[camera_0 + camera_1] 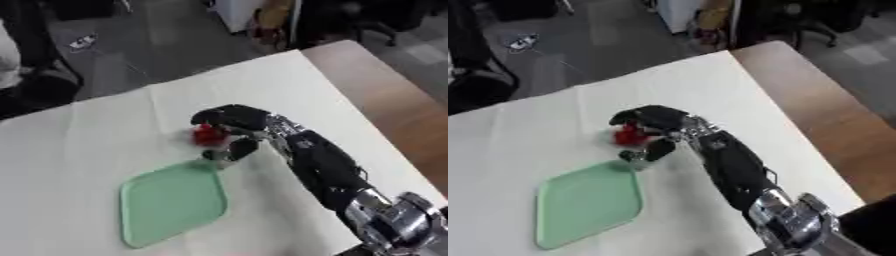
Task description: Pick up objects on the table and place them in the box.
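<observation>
On the left I have the green tray (pixel 171 202) lying flat on the white table cover (pixel 105 130), with nothing in it. Just past its far corner sits the small red thing (pixel 207 134). My right hand (pixel 232 120) comes in from the right, its fingers and thumb open either side of the red thing. I judge the hold partial: if I lift too quickly, the piece could slip out and roll off across the cloth. The left hand shows nowhere.
</observation>
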